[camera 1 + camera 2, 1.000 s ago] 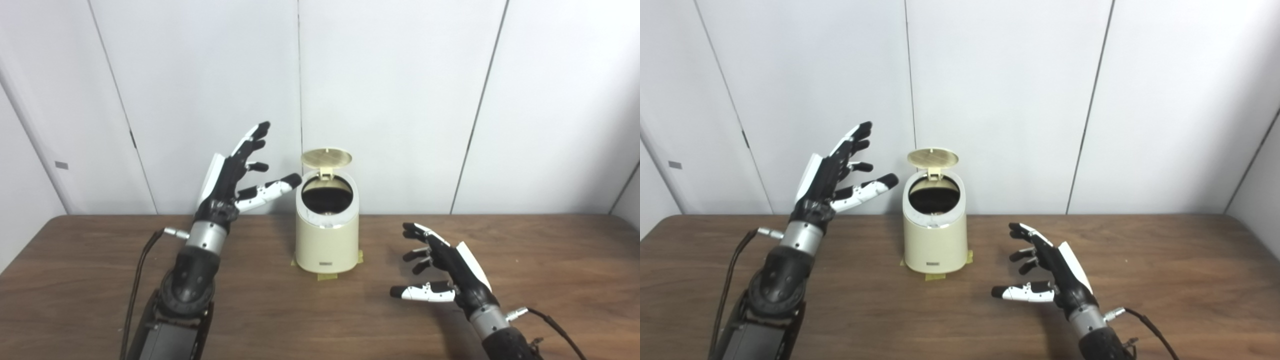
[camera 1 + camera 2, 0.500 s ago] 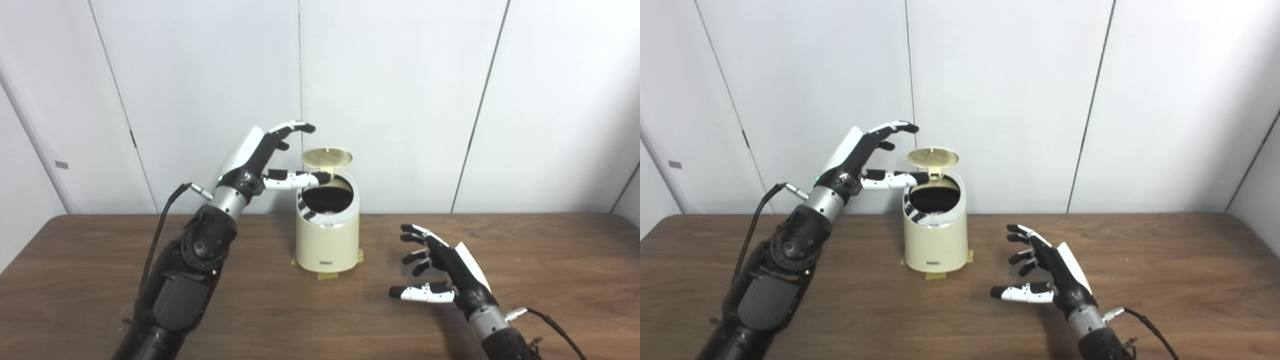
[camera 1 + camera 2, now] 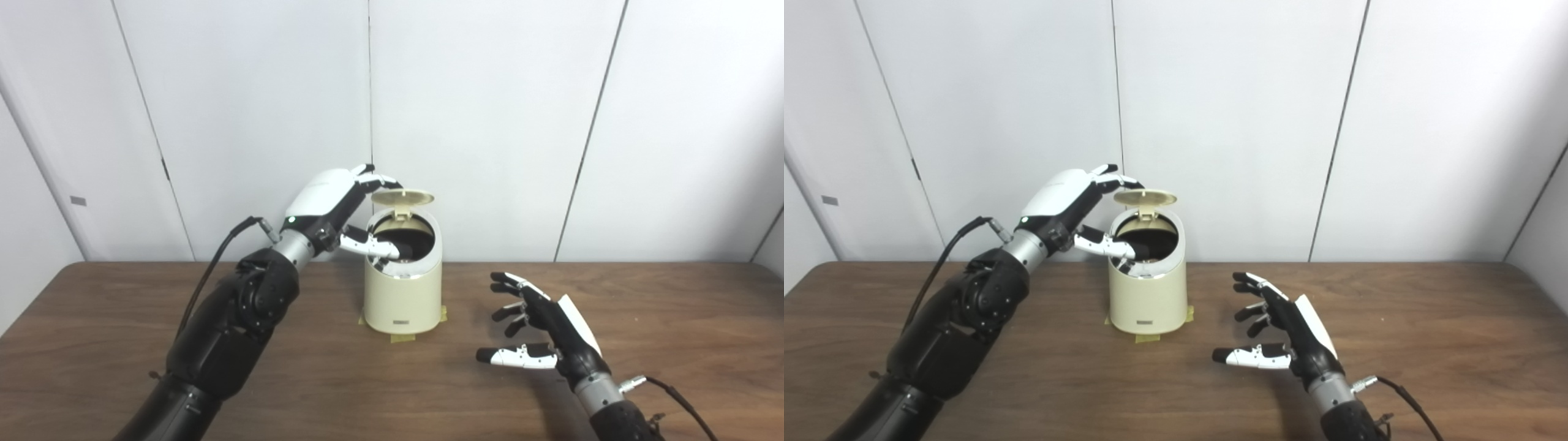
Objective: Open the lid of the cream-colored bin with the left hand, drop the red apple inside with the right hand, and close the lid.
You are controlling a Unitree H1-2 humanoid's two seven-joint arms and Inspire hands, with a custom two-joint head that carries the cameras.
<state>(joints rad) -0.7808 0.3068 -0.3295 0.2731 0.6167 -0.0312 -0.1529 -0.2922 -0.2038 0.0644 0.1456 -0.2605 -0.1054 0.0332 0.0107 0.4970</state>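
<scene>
The cream-colored bin (image 3: 402, 293) was seen standing upright toward the back of the tabletop (image 3: 392, 392), near the white wall panels (image 3: 490, 122), with strips of yellowish tape (image 3: 401, 336) showing at its base. Its round lid (image 3: 402, 198) was held raised on the rear hinge, tilted partway over the dark opening. No apple could be made out in either view; the inside of the bin was too dark to judge.

The left hand (image 3: 334, 211) was placed at the bin's upper left side. Its fingers (image 3: 381, 179) were spread and laid against the left edge of the lid, not clenched around anything, while the thumb (image 3: 373, 246) was extended across the rim into the opening. A black cable (image 3: 211, 275) was seen trailing from the wrist.

The right hand (image 3: 545, 334) was held low over the tabletop, well apart from the bin on its right. Its fingers (image 3: 511, 298) were released and splayed, with nothing grasped.
</scene>
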